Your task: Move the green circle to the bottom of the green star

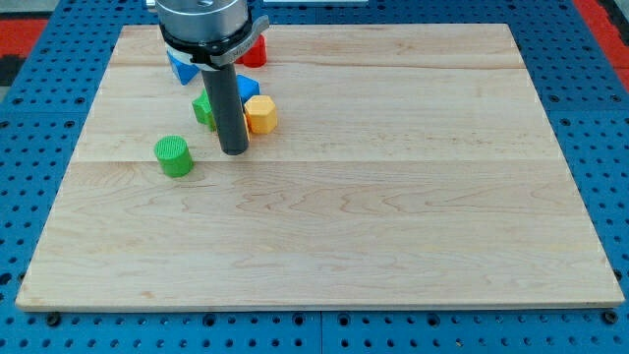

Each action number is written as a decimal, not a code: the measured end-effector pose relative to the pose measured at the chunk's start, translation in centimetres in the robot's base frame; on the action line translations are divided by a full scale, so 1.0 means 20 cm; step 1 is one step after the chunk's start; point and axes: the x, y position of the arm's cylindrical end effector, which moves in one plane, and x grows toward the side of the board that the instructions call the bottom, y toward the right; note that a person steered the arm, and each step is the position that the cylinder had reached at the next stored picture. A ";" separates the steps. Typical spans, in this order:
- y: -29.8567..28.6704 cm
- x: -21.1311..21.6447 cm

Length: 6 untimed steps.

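Note:
The green circle (174,155), a short ribbed cylinder, stands on the wooden board (393,197) at the view's left. The green star (203,108) lies up and to the right of it, partly hidden behind my rod. My tip (233,150) rests on the board just to the right of the green circle, with a gap between them, and just below the green star and the yellow hexagon.
A yellow hexagon (260,114) sits right of my rod. A blue block (246,88) lies behind it, another blue block (181,67) at the upper left, and a red block (254,51) near the board's top edge. Blue pegboard surrounds the board.

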 end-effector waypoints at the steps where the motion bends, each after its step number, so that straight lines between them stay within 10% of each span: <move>1: -0.10 0.08; 6: -0.12 -0.09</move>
